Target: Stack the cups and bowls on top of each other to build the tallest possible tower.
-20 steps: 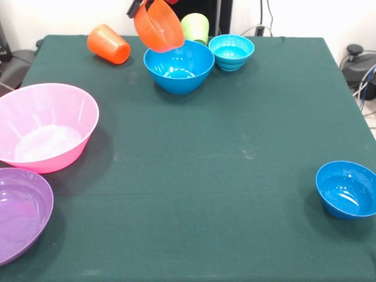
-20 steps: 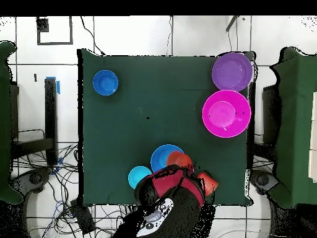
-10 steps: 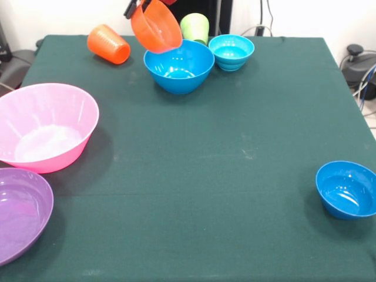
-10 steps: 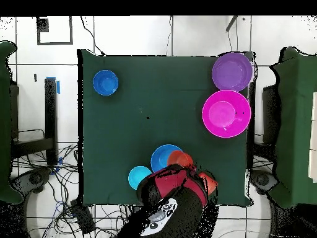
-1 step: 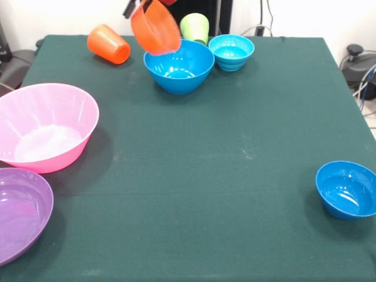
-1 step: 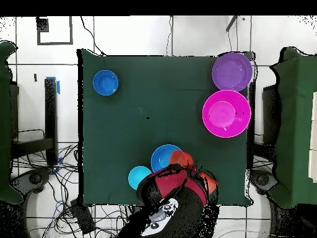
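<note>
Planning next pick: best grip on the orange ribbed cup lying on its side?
Probably the rim. The orange cup lies tipped over, mouth toward the medium blue bowl side, so come in low from there and pinch the wall at the open rim.

- Six glossy plastic bowls: huge pink bowl [image 5: 46,126], shallow purple bowl [image 5: 19,211], medium blue bowl [image 5: 179,66], small cyan bowl [image 5: 231,51], small dark blue bowl [image 5: 348,189], small orange bowl [image 5: 155,27].
- Two plastic tumblers: ribbed orange cup [image 5: 108,44], lime green cup [image 5: 195,27].
</note>
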